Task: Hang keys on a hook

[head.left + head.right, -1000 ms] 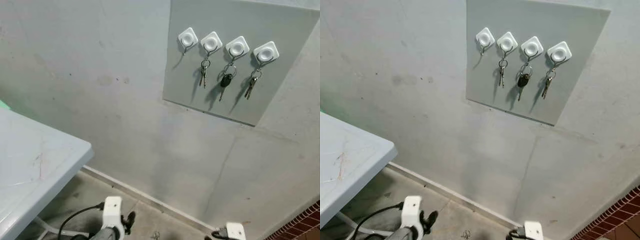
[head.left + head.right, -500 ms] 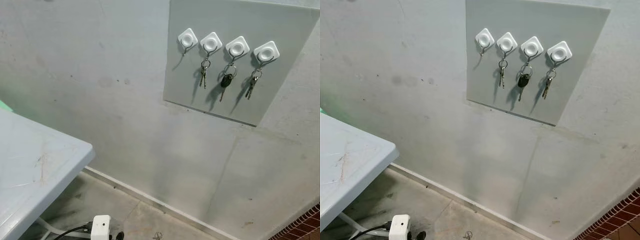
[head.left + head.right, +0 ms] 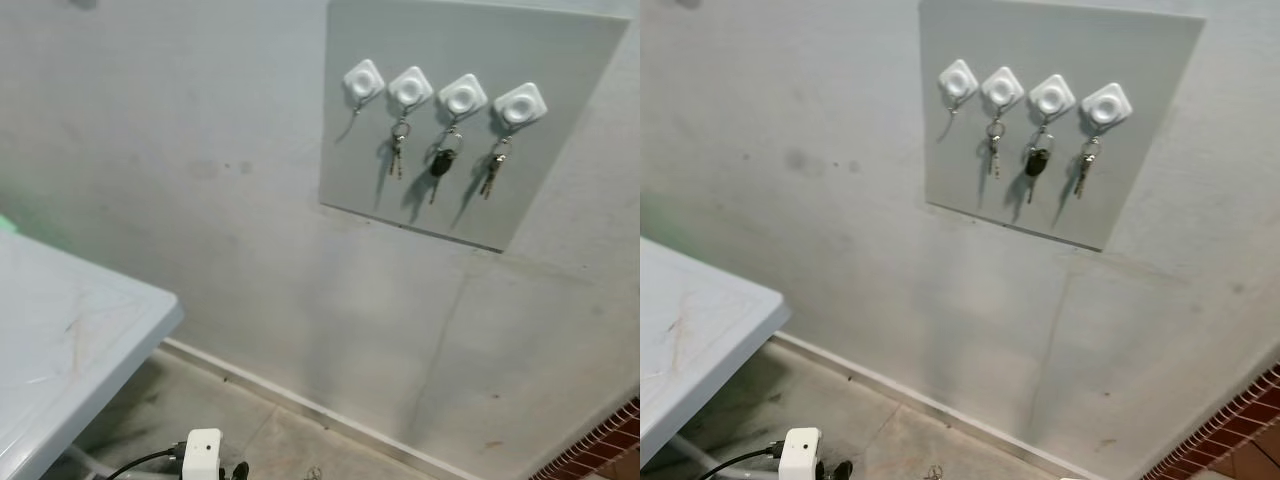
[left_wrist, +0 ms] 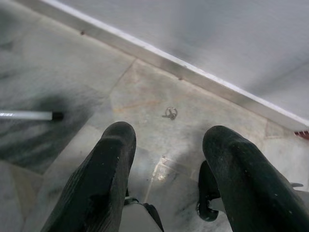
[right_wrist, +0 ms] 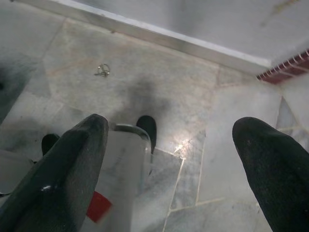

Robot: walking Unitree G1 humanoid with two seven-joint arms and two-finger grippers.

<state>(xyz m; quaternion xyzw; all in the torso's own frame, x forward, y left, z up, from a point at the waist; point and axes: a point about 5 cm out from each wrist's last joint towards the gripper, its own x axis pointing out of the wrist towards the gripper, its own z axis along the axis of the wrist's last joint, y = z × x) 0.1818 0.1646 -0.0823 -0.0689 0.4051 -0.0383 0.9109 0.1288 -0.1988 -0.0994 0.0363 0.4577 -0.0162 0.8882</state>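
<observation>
Grey floor (image 4: 72,63): key ring (image 4: 170,113) lying near wall; three hooks (image 3: 462,95) loaded.

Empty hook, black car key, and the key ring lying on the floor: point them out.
empty hook (image 3: 363,80), left eye view, on its white square base.
black car key (image 3: 439,165), left eye view, on the black fob.
key ring on the floor (image 4: 170,113), left wrist view, on the small metal ring.

Pale plastic table (image 3: 70,340) off to the left, grubby grey wall (image 3: 200,200) behind, stone-tile floor (image 4: 145,96) with a skirting strip, bit of red brick (image 3: 1240,430) far right.
</observation>
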